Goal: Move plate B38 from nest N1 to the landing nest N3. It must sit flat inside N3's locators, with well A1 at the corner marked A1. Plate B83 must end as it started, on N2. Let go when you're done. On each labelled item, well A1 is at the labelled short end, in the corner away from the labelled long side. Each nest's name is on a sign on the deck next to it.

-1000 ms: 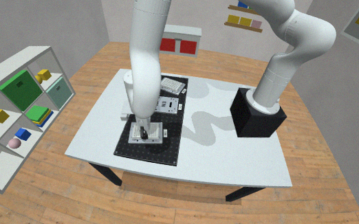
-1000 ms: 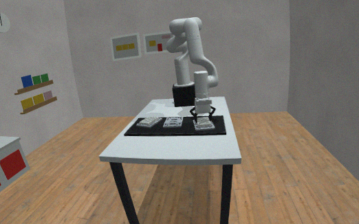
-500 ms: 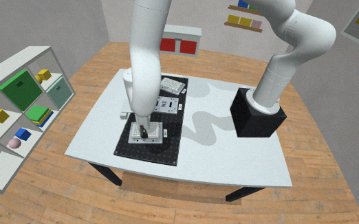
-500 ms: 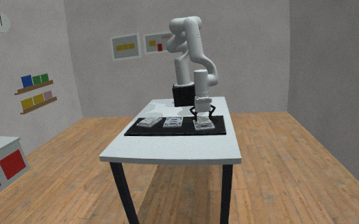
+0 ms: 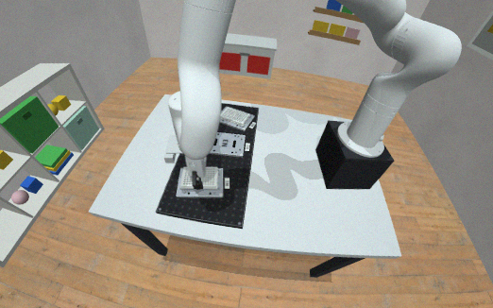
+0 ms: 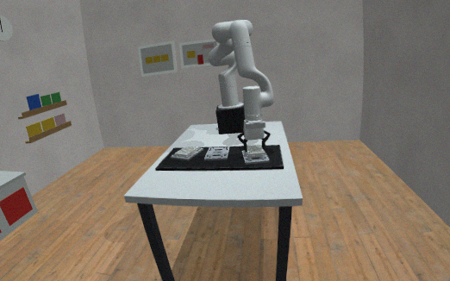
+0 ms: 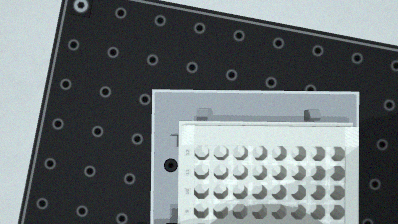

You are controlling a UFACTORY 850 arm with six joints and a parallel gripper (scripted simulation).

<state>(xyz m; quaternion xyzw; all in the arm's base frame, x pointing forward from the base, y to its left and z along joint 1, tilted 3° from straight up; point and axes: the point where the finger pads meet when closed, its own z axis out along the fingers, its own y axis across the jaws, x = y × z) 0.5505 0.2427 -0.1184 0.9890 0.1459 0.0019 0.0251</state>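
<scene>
My gripper (image 5: 196, 181) (image 6: 253, 148) points straight down over the near nest N1 (image 5: 200, 193) (image 7: 165, 130) and is shut on plate B38 (image 5: 211, 176) (image 6: 256, 151) (image 7: 270, 170), a white well plate. The plate is level and lies over the nest's grey base. I cannot tell whether it rests in the nest or hangs just above it. The fingers are out of the wrist view. The middle nest N3 (image 5: 230, 144) (image 6: 216, 157) is empty. Plate B83 (image 5: 236, 117) (image 6: 186, 152) sits on the far nest N2.
All three nests stand in a row on a black perforated deck (image 5: 200, 213) (image 6: 273, 161) (image 7: 100, 100). Small signs (image 5: 227, 182) stand beside the nests. The arm's black base (image 5: 351, 161) is at the table's right. Nothing lies on the table left of the deck.
</scene>
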